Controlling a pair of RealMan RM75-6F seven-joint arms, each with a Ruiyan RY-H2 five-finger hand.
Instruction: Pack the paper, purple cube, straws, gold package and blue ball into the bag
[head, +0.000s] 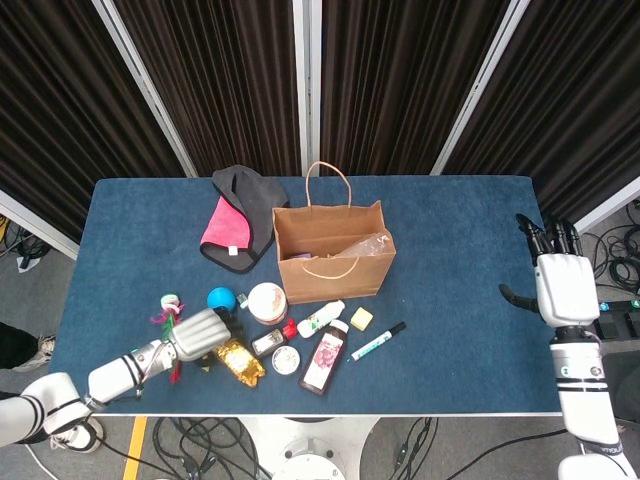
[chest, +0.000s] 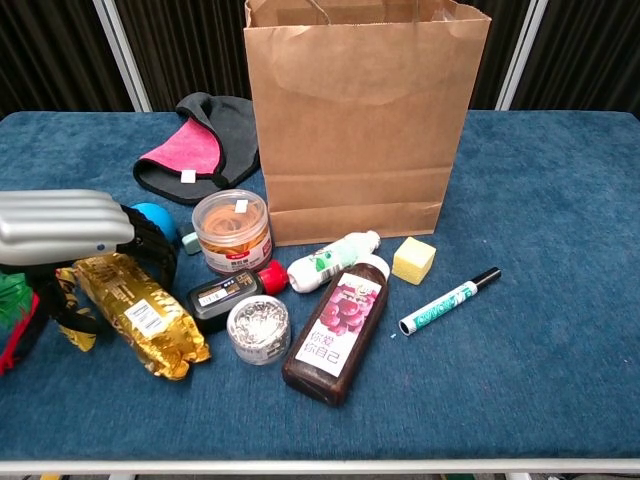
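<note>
The left hand (chest: 62, 228) hangs over the gold package (chest: 140, 314), fingers curled down at its far end; whether they actually grip is unclear. The blue ball (head: 221, 298) lies just behind. The bag (head: 332, 250) stands upright mid-bench. The right hand (head: 563, 287) hovers unclenched, empty, past the bench's (head: 470, 260) right edge.
</note>
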